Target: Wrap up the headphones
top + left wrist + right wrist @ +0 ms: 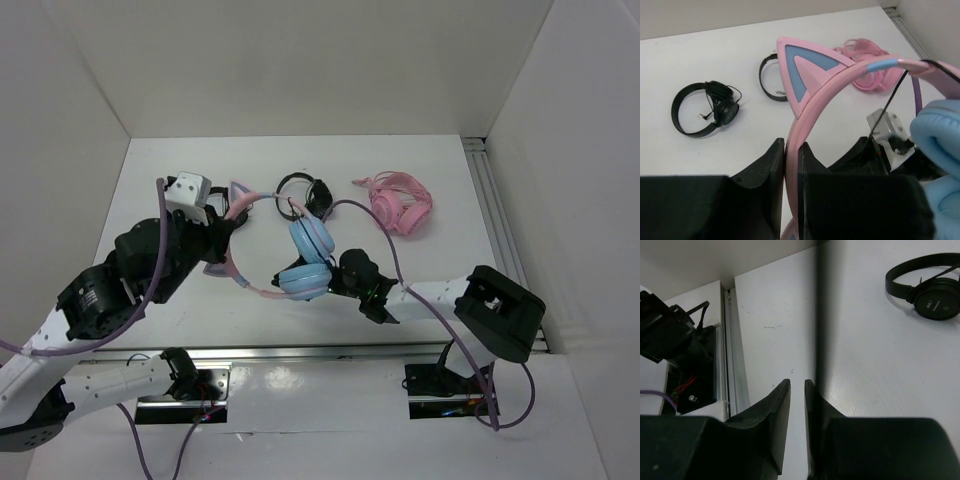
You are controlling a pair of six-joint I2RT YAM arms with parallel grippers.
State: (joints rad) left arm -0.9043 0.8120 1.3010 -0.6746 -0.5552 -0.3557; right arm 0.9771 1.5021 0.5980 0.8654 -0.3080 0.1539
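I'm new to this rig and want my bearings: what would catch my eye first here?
The cat-eared headphones stand out most: light blue cups and a pink headband in the middle of the table, with the left hand shut on the band. Just behind them lie the black headphones, and the all-pink headphones sit toward the far right.

Left arm (100,300) runs up from its base at bottom left, elbow bent, wrist angled forward and to the right over the desk (440,180). Left end effector (794,150) is clamped tight on the pink headband of the headphones (840,75), with the band passing straight between the fingers. Right arm (435,298) is stretched leftward from its base, wrist well above the desk. Right end effector (797,387): jaws nearly together, narrow gap, nothing visible in it.
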